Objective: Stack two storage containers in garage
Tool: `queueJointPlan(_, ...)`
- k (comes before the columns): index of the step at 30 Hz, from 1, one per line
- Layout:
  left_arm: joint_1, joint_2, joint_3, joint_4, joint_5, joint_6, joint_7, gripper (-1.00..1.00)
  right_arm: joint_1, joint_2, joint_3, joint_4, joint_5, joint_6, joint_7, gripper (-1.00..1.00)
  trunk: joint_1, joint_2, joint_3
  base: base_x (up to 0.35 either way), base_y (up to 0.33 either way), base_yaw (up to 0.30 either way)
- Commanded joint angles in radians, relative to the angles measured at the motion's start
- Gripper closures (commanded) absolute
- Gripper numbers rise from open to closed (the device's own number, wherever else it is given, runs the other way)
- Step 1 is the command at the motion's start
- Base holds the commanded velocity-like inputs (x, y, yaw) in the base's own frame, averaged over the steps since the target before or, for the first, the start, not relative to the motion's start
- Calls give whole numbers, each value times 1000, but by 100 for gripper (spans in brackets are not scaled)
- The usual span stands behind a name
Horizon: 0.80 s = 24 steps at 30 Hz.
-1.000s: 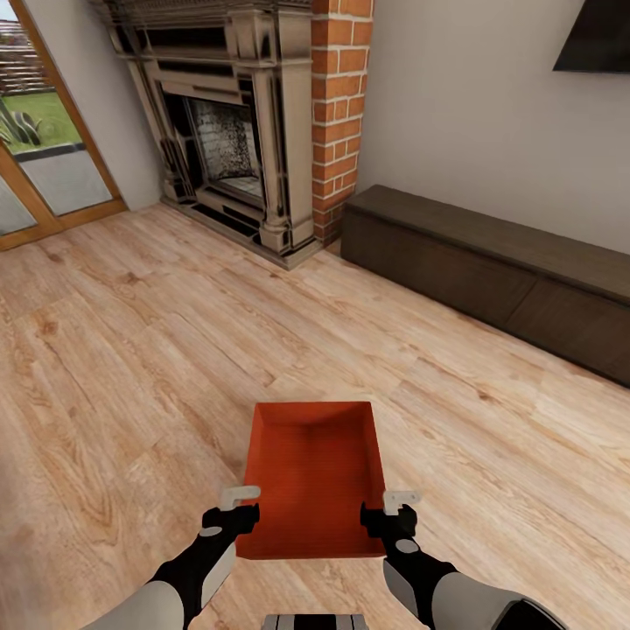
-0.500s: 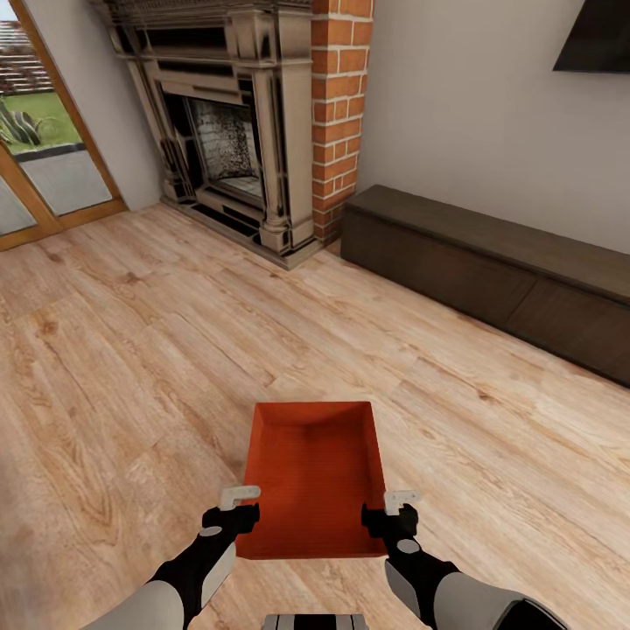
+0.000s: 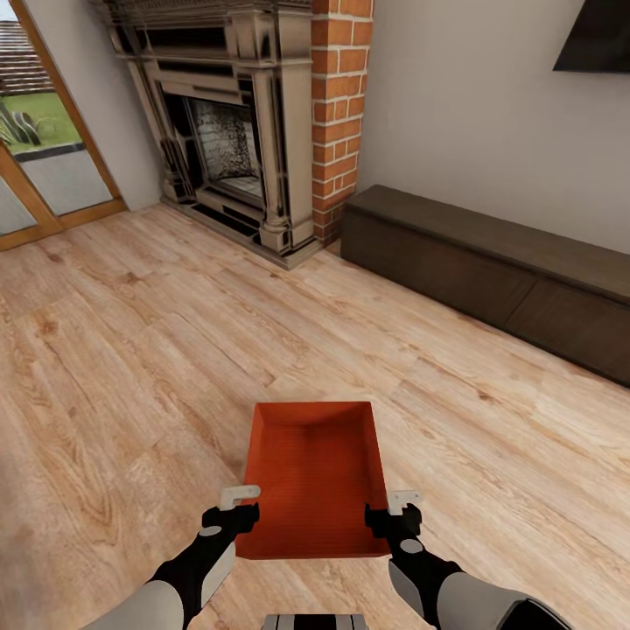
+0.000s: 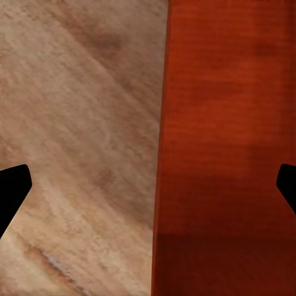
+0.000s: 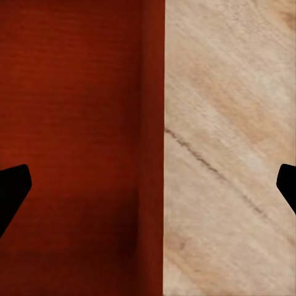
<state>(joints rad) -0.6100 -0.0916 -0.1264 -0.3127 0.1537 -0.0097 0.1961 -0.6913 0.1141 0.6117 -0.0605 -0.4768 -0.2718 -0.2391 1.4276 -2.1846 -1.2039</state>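
Item: storage container (image 3: 313, 477) — orange-red, rectangular, lidless, plain smooth walls and flat base, nothing inside. It sits level in front of the robot, over the wood-plank flooring (image 3: 131, 367) of the living room, between the two grippers.

Left gripper (image 3: 234, 507): at the container's left wall, near its nearer corner. In the left wrist view the gripper (image 4: 148, 191) stands spread wide, its two dark fingertips (image 4: 12, 188) at opposite edges of the picture, with the container's wall edge (image 4: 222, 148) running between them and flooring (image 4: 80, 135) on the outer side. The fingers straddle the wall; whether either pad touches it cannot be told.

Right gripper (image 3: 395, 512): at the container's right wall, opposite the left one. The right wrist view gives the same arrangement mirrored — gripper (image 5: 148, 191) wide apart, container interior (image 5: 74, 135) on one side of the wall line, planks (image 5: 228, 148) on the other. Contact cannot be told here either.

Head view supplies the room, which the wrist views do not: a dark, ornate fireplace surround (image 3: 219, 122) with a red-brick column (image 3: 337, 105) beside it; a long low dark cabinet (image 3: 490, 262) along a pale wall (image 3: 464, 105); the corner of a black screen (image 3: 595, 35) mounted above; wood-framed glass doors (image 3: 44, 157) at far left, with grass and paving beyond.

Surface: light planks with strong grain and knots, laid diagonally to the view.

Markings: no writing, brand or label can be read on any item.
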Motion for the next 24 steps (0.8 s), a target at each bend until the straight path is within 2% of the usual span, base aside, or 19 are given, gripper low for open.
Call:
queueJointPlan(1,0,1,-9,0,10,-1,6,-100,0,0,8,1,-9,-3,-3,-100,0,0,-1,0,0,0)
queueJointPlan(11,0,0,-9,0,10,-1,6,-100,0,-1,9,1,-9,-1,-3,-100,0,0,-1,0,0,0)
queueJointPlan(24,0,1,-9,-1,10,-1,6,-100,0,-1,8,1,-9,-1,-3,-100,50,-91,-41,0,0,0)
